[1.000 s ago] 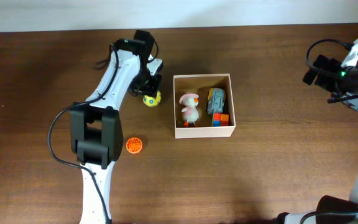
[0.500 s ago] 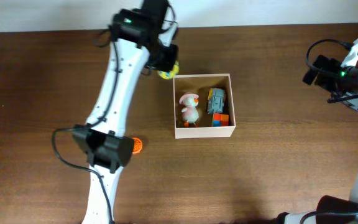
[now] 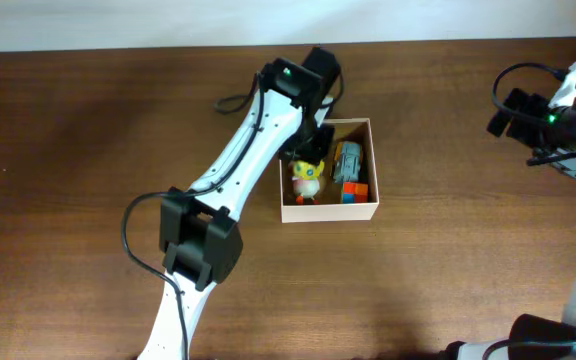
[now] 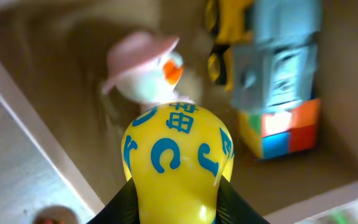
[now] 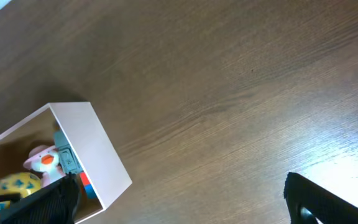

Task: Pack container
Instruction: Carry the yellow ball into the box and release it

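Observation:
The container (image 3: pixel 327 211) is a shallow square box with white walls and a tan floor, at the table's middle. Inside lie a white duck with a pink hat (image 4: pixel 145 68), a grey and yellow toy truck (image 3: pixel 347 160) and a coloured cube (image 3: pixel 356 192). My left gripper (image 3: pixel 311 163) is shut on a yellow toy with blue marks (image 4: pixel 178 158) and holds it over the box's left half, above the duck. My right gripper (image 5: pixel 179 199) is open and empty, raised at the far right; its view shows the box (image 5: pixel 98 152) at lower left.
The brown wooden table (image 3: pixel 448 260) surrounds the box. The left arm (image 3: pixel 238 170) stretches from the front across to the box. A small orange thing seen earlier left of the box is hidden under the arm.
My left gripper has carried the yellow toy from the table left of the box, past its back left corner, to over the inside of the box. The right arm has not moved.

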{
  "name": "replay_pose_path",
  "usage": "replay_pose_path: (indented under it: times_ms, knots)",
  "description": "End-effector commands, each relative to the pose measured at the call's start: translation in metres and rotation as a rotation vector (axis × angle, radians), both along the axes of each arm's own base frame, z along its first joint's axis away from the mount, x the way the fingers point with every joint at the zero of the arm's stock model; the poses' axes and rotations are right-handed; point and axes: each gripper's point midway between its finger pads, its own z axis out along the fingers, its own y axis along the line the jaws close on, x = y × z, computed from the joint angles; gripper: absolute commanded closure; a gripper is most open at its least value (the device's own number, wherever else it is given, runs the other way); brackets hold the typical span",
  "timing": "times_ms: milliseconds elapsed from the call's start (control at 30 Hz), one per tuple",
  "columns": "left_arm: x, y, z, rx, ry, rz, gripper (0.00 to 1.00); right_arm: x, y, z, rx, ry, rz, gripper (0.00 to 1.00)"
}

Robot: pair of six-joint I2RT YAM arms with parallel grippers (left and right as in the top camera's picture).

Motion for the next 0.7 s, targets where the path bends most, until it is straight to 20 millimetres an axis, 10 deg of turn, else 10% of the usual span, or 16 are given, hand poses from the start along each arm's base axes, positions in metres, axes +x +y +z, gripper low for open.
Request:
replay_pose_path:
  times_ms: [0,400,667]
  knots:
    - [-0.016,0.0,-0.011,0.022,0.07,0.022,0.83,0.0,-0.002,-0.004,0.005,0.01,-0.012,0.01]
    - [-0.052,-0.011,-0.01,0.075,0.142,-0.043,0.34,0.0,-0.002,-0.004,0.004,0.01,-0.012,0.01]
    - [-0.023,0.03,0.031,0.083,0.066,0.046,0.23,0.0,-0.002,-0.004,0.005,0.01,-0.012,0.01]
